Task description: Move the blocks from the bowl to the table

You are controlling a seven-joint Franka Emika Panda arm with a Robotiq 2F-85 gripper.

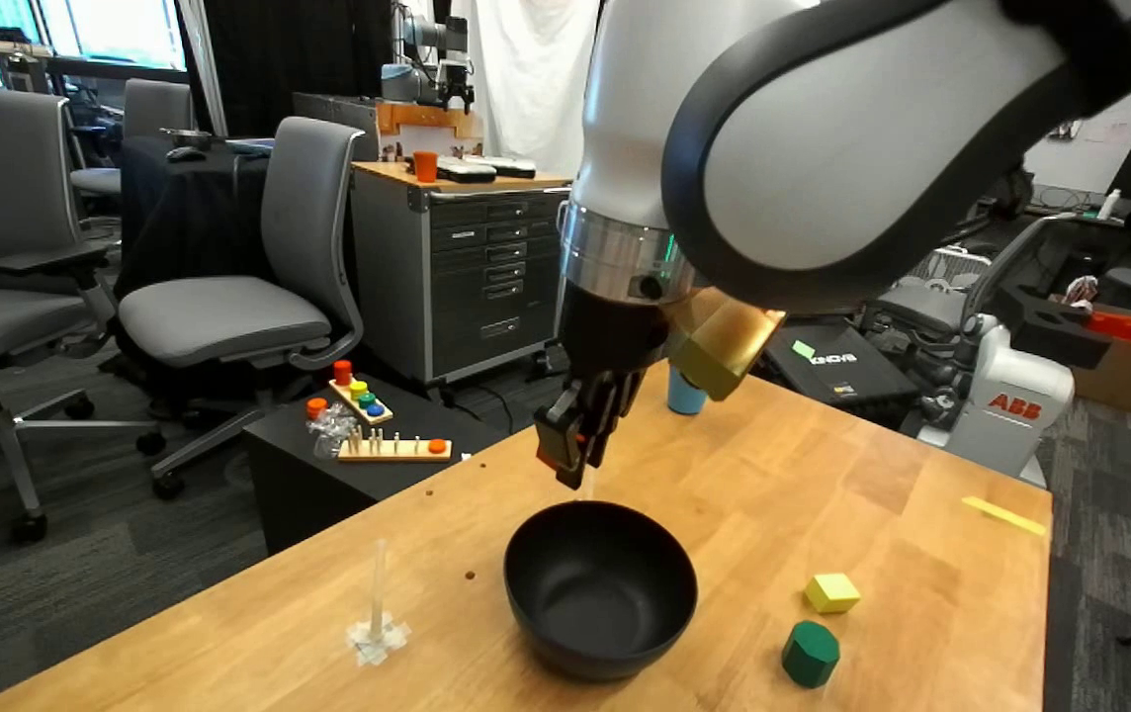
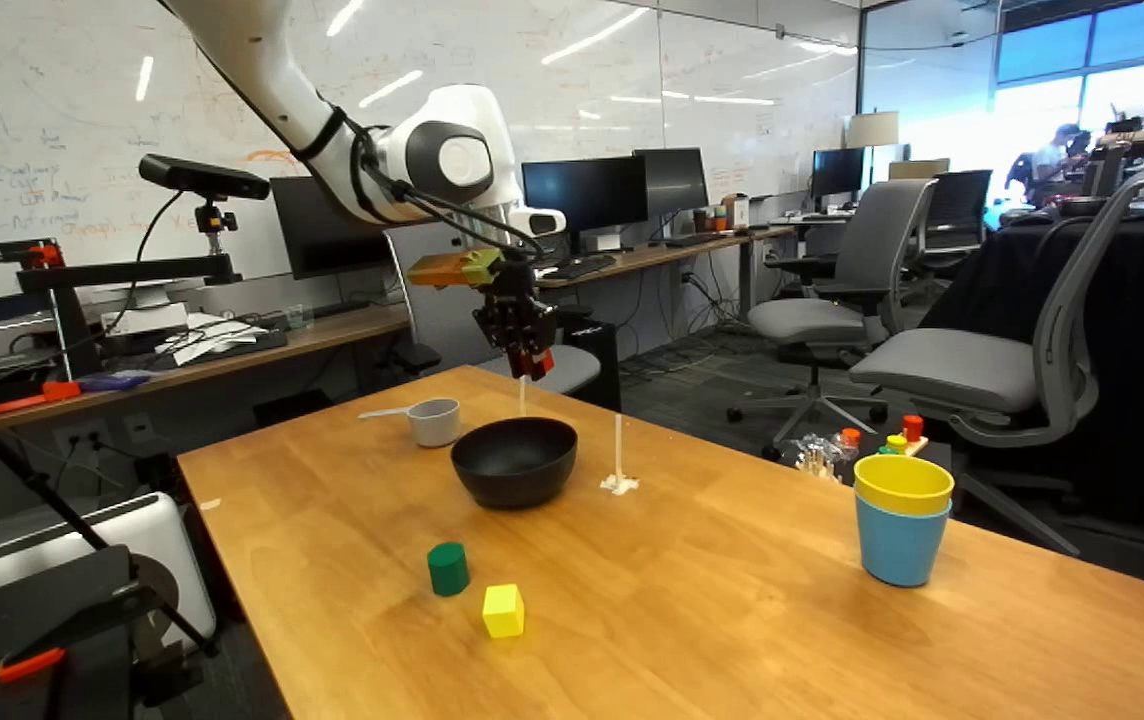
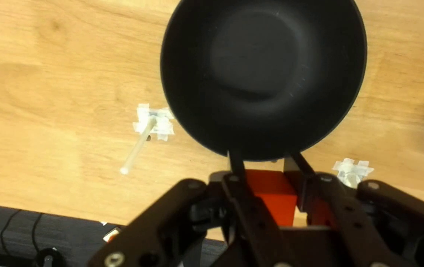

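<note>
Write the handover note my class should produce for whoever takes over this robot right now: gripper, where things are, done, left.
Gripper: closed on the red block, held up above the table, near the bowl.
Bowl: on the table, no block showing inside.
Green block and yellow block: on the table, close together, apart from the bowl.
Done: green and yellow.
To do: set red on the table, let go.

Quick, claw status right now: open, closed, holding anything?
Claw: closed on the small red block, holding it up in the air.
</note>
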